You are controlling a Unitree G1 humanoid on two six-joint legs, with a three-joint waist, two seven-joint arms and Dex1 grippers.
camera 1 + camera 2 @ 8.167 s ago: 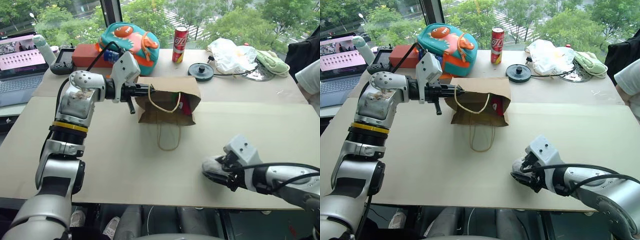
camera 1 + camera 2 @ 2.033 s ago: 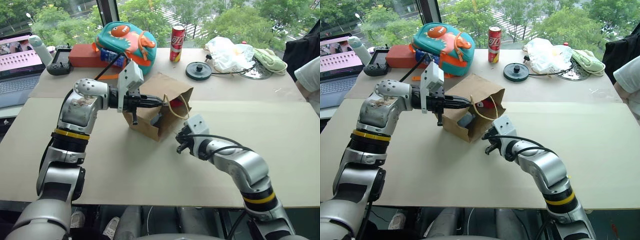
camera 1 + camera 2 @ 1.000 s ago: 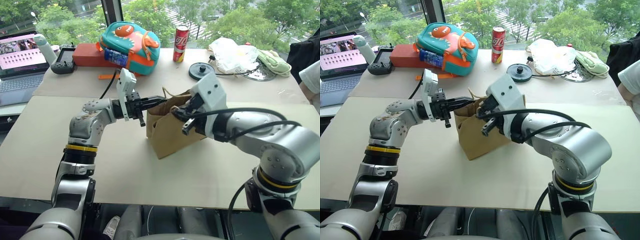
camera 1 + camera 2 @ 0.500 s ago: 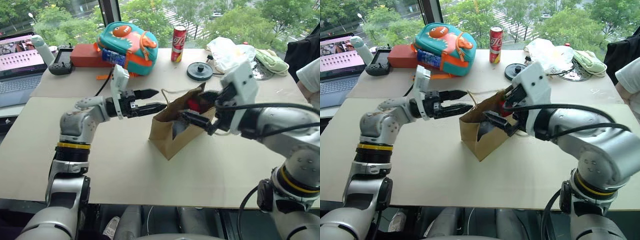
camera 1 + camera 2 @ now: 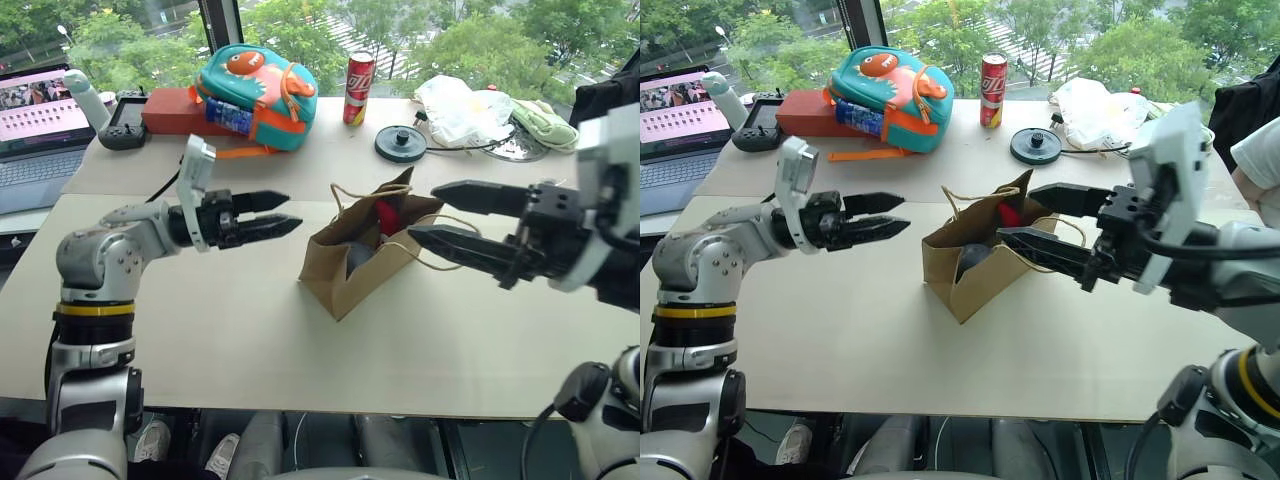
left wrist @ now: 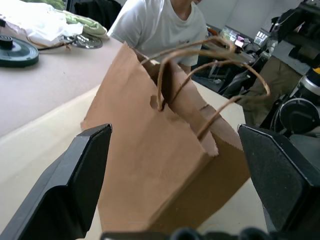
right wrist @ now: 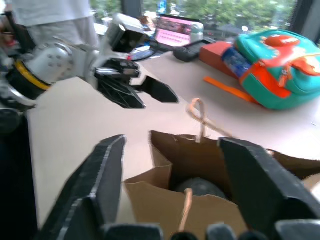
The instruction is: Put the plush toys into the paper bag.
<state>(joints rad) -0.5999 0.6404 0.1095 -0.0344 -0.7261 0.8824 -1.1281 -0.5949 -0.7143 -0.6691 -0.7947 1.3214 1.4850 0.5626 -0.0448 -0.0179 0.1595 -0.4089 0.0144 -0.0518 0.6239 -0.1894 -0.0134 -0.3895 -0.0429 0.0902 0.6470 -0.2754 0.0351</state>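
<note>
Both grippers, left (image 5: 280, 213) and right (image 5: 440, 217), have released and backed off with jaws apart; brown kraft paper bag (image 5: 345, 262) stands alone holding red (image 5: 388, 214) and grey plush toys (image 5: 973, 258) — task looks complete.

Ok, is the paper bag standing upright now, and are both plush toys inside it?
Yes to both. The paper bag stands on its base with its mouth open upward, and the red toy and grey toy show inside it.

Along the far edge of your table (image 5: 250, 330) you have a laptop (image 5: 35, 125), a teal and orange backpack (image 5: 258, 82) in front of a red box (image 5: 165, 108), and a red soda can (image 5: 360, 87). Further right sit a black round disc (image 5: 402, 142), a white plastic bag (image 5: 460, 108) and a green cloth (image 5: 545, 122).
</note>
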